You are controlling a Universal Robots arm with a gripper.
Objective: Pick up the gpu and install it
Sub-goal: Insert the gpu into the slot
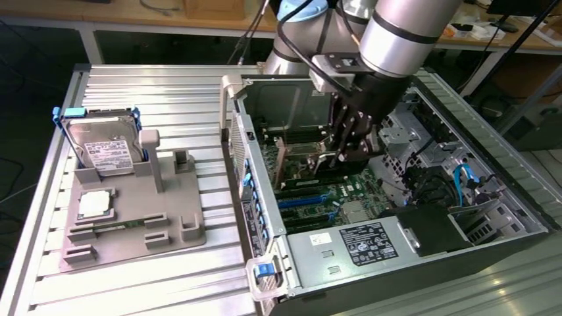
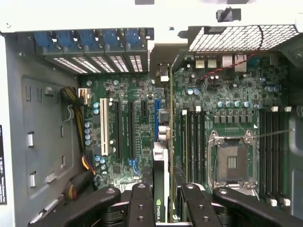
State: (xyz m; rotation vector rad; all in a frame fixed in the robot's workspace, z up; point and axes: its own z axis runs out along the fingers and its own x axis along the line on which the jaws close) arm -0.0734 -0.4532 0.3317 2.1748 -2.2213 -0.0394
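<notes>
While the gripper [image 2: 164, 204] clamps the gpu [image 2: 160, 179] edge-on, its long axis lies parallel to the blue slot [image 2: 155, 118], close by it

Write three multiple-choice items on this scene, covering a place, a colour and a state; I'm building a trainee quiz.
1. Where is the gpu? A on the floor; B in the claw, over the motherboard; C in a drawer.
2. The frame of the hard drive is: A red; B blue; C yellow.
3. The computer case is: A open-sided; B panelled shut; C upside down.
Key: B, the card sits between the claw's fingers; B, blue edges flank the drive; A, its insides show.
</notes>
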